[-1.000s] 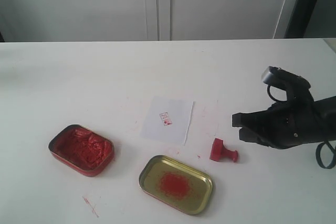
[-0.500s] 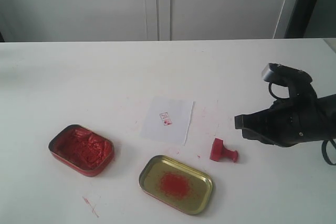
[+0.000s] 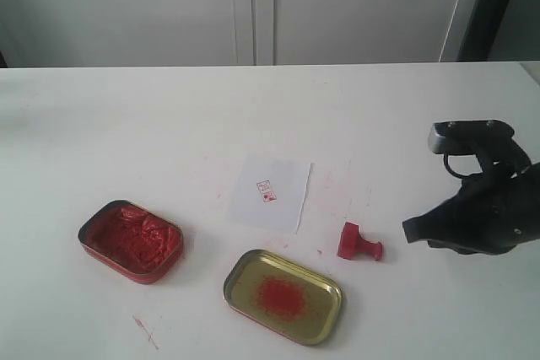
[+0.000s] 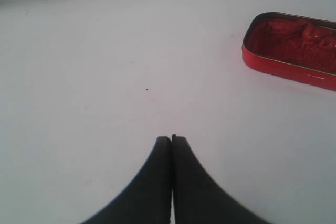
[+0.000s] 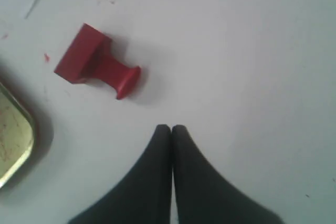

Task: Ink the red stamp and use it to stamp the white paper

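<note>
A white worktop carries the red stamp, which lies on its side toward the front edge, right of the middle. Its knob is turned toward the right gripper, whose jaws are pressed together on nothing, near the stamp but apart from it. The white paper lies flat near the middle, a gold lid sits by the front edge, and a tin of red paste sits front left, where the left gripper, also closed and empty, hangs nearby.
</note>
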`<state>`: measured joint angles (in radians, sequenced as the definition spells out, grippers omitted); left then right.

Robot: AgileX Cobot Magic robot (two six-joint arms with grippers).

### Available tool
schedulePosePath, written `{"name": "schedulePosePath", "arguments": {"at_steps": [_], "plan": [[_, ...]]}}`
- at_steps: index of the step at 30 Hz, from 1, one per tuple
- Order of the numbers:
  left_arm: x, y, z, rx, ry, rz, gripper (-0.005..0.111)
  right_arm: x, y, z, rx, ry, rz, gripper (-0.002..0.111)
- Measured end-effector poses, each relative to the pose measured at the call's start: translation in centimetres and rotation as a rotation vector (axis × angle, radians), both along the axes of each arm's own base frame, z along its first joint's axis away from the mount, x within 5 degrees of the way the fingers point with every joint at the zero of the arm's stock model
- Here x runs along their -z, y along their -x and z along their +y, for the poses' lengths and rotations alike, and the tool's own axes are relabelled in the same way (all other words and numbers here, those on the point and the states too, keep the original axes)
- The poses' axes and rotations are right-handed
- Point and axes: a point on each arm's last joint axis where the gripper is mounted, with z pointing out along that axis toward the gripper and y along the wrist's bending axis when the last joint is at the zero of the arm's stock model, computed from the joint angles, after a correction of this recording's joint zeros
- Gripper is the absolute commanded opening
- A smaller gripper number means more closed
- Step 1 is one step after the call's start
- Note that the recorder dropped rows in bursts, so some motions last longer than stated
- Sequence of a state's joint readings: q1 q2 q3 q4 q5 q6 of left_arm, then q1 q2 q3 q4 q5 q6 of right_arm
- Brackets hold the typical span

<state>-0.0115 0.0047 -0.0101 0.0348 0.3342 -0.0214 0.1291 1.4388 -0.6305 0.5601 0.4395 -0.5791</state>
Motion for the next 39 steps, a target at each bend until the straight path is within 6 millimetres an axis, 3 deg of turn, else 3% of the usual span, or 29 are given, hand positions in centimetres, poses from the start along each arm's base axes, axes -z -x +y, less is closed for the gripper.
{"name": "schedulePosePath", "arguments": {"at_steps": [8,25,31,39], "plan": [[0.0,0.0,0.0,0.0,0.0,0.0,0.0,-0.7,1.3,-1.1,0.048,0.096,0.07,0.0],[0.0,0.0,0.0,0.0,0.0,0.0,0.0,-0.7,2.3,-1.3,0.211,0.056,0.198,0.0],[0.0,0.0,0.0,0.0,0.0,0.0,0.0,-2.2,3.1,-2.3,0.229,0.071,0.166,0.0],[0.0,0.0,0.0,0.0,0.0,0.0,0.0,-5.7,5.3,-3.6,0.227,0.126,0.022,0.0]]}}
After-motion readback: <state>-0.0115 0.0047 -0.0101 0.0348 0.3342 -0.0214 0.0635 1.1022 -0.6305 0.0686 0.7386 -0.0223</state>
